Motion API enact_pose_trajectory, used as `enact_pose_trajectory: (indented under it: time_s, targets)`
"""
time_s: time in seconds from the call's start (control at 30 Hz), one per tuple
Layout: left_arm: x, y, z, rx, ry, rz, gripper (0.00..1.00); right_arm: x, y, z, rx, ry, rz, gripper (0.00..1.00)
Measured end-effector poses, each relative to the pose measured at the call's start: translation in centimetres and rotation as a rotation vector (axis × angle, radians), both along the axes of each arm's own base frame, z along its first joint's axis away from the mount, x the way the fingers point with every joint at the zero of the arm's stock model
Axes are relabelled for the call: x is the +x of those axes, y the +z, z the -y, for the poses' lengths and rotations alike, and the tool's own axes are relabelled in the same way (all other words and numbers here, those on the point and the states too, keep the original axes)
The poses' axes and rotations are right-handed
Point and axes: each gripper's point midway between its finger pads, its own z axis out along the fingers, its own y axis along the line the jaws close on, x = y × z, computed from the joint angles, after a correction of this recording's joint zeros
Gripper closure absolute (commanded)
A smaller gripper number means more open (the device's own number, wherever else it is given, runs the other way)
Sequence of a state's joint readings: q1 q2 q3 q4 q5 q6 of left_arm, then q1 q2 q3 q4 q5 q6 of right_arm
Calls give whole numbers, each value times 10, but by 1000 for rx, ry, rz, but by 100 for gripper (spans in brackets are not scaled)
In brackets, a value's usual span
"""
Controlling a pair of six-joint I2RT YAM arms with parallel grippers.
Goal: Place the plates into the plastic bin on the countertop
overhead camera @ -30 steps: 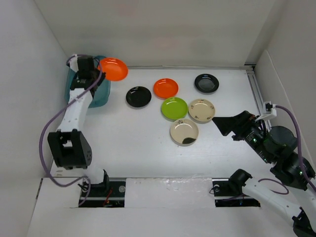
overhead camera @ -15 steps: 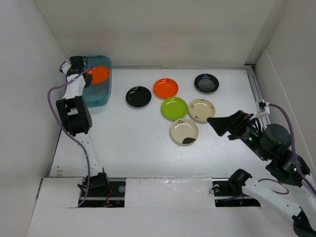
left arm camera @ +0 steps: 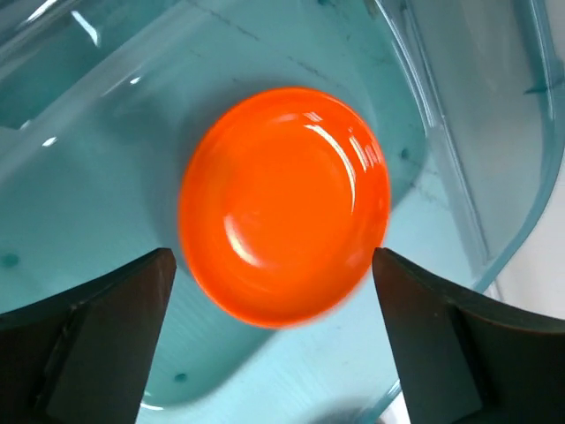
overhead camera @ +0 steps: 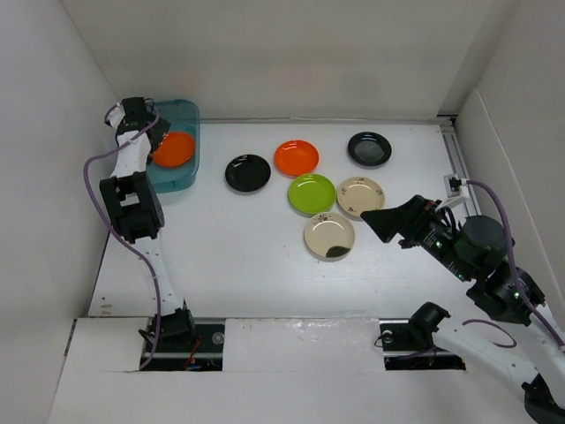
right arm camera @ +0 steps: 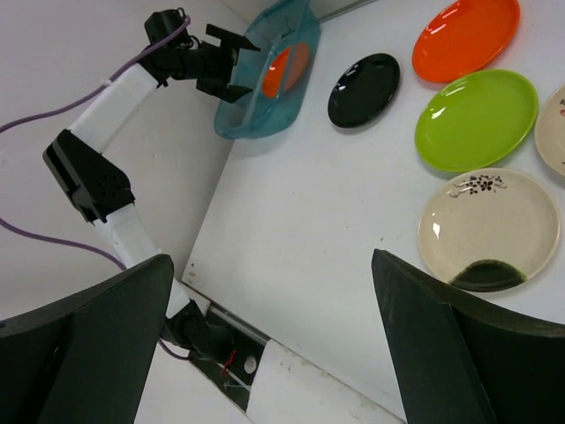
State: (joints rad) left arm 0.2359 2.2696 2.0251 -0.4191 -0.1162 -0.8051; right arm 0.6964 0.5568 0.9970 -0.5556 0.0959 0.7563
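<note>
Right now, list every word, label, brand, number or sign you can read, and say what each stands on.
None: no readable word, number or brand in any view.
On the near cream plate: dark sprig-like markings, decoration, not letters.
On the far cream plate: markings too small to read.
On the plastic bin and the orange plate in it: no label.

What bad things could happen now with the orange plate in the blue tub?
1. The open left gripper hangs over the round orange plate lying in the translucent teal plastic bin; pulling away crookedly might catch a wall.
2. The open right gripper points toward the round cream plate with dark markings, which lies close to the lime green plate, so grabbing it could nudge that neighbour.
</note>
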Motion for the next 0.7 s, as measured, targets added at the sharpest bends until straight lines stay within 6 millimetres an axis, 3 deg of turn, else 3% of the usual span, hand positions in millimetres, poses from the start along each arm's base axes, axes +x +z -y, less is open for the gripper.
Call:
enact_pose_trajectory:
  time_s: [0.13,0.27,0.37,0.47,0.53,0.6,0.7]
  targets:
    - [1,24,8,18,-38,39,0,-1,2,-3,9,18,7,0]
    - [-4,89,34,63,-117,142,0,1,1,-7,6,27,3,0]
    - [-27,138,92,92,-227,238,0,5,0,-9,5,22,3,0]
    - [-70,159,188,73,-410,320,0,10,-4,-10,-10,9,-4,0]
    - [-105,145,251,31,-551,338,0,15,-7,-11,-25,0,-12,0]
    - [-137,108,299,-15,-663,303,0,18,-12,-13,-40,-2,-22,0]
    - [-167,30,328,-51,-731,151,0,19,-14,-14,-48,-1,-27,0]
